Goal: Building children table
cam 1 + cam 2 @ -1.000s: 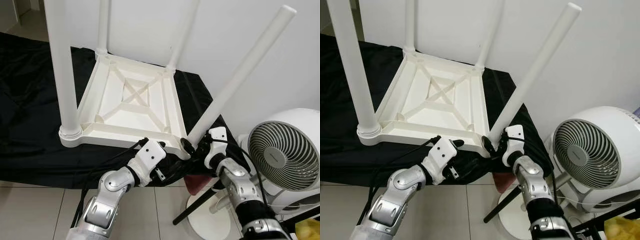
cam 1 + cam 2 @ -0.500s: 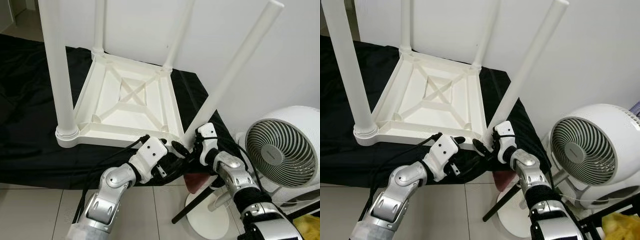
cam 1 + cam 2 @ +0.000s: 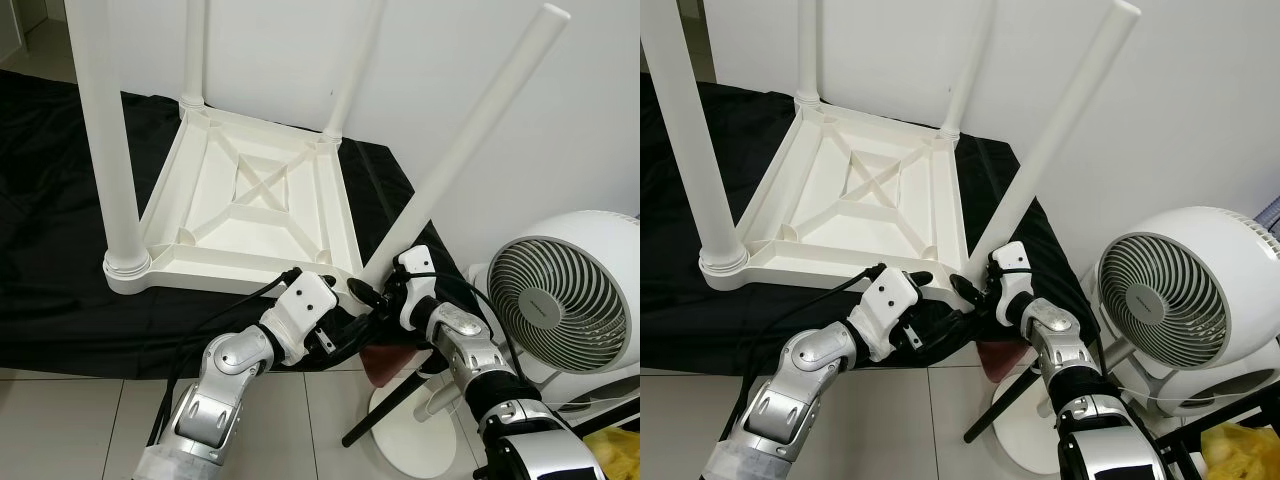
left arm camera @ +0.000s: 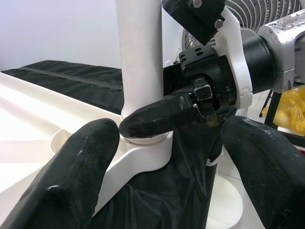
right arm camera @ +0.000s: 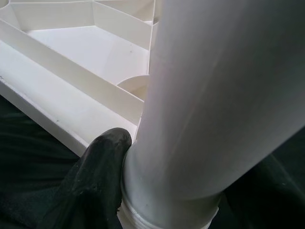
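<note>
— While I hold the rig here, tell me what you want read out.

— Where's the table?

— I see the table lying upside down on a black cloth, its underside ribs facing up. Three legs stand straight up from their corners. The fourth leg stands up like the others, its foot at the near right corner socket. It is about upright.

— And the right gripper?

— My right gripper sits at the base of that leg. In the right wrist view one black finger presses against the leg just above its threaded end, so the jaws are pinching the leg. The second finger is hidden behind the leg, so I judge the grip from the one side and from the left wrist view, where a finger lies flat on the leg.

— Left gripper?

— My left gripper is just beside the same corner, below the table's near edge. In the left wrist view its two fingertips are spread wide, nothing between them, with the socket ahead of them.

— Is the leg seated?

— I can't tell for sure; the thread looks to rest at the socket's rim, but the finger covers part of the joint.

— Anything nearby?

— A white fan stands on the tiled floor to the right, against the wall.
</note>
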`<state>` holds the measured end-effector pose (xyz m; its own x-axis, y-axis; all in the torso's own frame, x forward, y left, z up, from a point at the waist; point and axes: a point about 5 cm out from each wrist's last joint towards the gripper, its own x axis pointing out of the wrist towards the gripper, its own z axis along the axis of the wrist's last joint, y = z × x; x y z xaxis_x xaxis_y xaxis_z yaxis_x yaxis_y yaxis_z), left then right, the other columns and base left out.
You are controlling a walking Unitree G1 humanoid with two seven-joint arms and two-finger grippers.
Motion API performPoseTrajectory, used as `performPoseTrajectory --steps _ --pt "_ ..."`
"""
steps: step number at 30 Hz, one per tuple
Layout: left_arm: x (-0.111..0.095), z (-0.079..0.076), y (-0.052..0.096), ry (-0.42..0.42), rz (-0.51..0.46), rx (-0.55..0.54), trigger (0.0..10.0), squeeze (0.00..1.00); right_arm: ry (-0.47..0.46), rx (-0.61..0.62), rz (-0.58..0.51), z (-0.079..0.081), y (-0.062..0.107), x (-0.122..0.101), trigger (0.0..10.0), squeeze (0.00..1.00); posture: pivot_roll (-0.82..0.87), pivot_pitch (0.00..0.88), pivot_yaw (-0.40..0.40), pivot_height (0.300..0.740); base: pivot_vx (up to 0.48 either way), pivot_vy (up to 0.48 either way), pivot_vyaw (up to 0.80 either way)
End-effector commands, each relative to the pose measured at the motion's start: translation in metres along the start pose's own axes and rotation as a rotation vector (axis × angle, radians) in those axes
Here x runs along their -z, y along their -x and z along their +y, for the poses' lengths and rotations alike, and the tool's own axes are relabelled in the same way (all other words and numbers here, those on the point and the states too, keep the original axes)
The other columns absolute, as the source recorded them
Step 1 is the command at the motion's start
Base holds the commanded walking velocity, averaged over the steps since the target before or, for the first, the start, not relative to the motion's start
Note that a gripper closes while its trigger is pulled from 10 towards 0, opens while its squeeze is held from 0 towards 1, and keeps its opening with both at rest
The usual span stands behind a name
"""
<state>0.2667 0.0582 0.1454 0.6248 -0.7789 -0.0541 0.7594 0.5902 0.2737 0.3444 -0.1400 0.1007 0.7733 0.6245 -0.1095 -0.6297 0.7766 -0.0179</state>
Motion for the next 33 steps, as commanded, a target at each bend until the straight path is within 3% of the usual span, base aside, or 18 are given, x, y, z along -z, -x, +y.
performPoseTrajectory --steps 1,6,8,12,14,21,22,26,33 --pt "0.0 -0.001 -0.005 0.008 -0.005 -0.058 10.0 0.0 -0.075 0.024 0.031 0.003 0.003 0.014 10.0 0.0 0.04 0.0 -0.245 0.74 0.0 0.0 0.0" --pt "0.002 0.003 -0.004 0.015 -0.001 -0.091 10.0 0.0 -0.079 0.121 0.033 0.009 0.0 0.017 10.0 0.0 0.03 0.0 -0.25 0.74 0.0 0.0 0.0" --pt "0.005 0.02 0.004 -0.002 0.022 -0.144 10.0 0.0 -0.11 0.217 0.045 0.012 0.0 0.02 10.0 0.0 0.04 0.0 -0.256 0.74 0.0 0.0 0.0" --pt "0.005 0.025 0.007 -0.009 0.028 -0.159 10.0 0.0 -0.122 0.25 0.044 0.012 0.0 0.021 10.0 0.0 0.04 0.0 -0.256 0.74 0.0 0.0 0.0" --pt "0.006 0.032 0.012 -0.02 0.034 -0.172 10.0 0.0 -0.13 0.338 0.032 0.017 0.001 0.021 10.0 0.0 0.05 0.0 -0.255 0.74 0.0 0.0 0.0" --pt "0.006 0.032 0.01 -0.011 0.033 -0.19 10.0 0.0 -0.143 0.569 0.006 0.025 0.004 0.02 10.0 0.0 0.05 0.0 -0.261 0.74 0.0 0.0 0.0" --pt "0.006 0.03 0.009 -0.009 0.027 -0.189 10.0 0.0 -0.178 0.604 0.004 0.027 0.003 0.021 10.0 0.0 0.05 0.0 -0.261 0.74 0.0 0.0 0.0" --pt "0.004 0.028 0.005 -0.005 0.017 -0.185 10.0 0.0 -0.214 0.596 -0.041 0.032 -0.002 0.013 10.0 0.0 0.04 0.0 -0.251 0.74 0.0 0.0 0.0" --pt "0.003 0.026 0.001 -0.008 0.008 -0.158 10.0 0.0 -0.196 0.608 -0.057 0.021 0.003 0.006 10.0 0.0 0.05 0.0 -0.238 0.74 0.0 0.0 0.0"
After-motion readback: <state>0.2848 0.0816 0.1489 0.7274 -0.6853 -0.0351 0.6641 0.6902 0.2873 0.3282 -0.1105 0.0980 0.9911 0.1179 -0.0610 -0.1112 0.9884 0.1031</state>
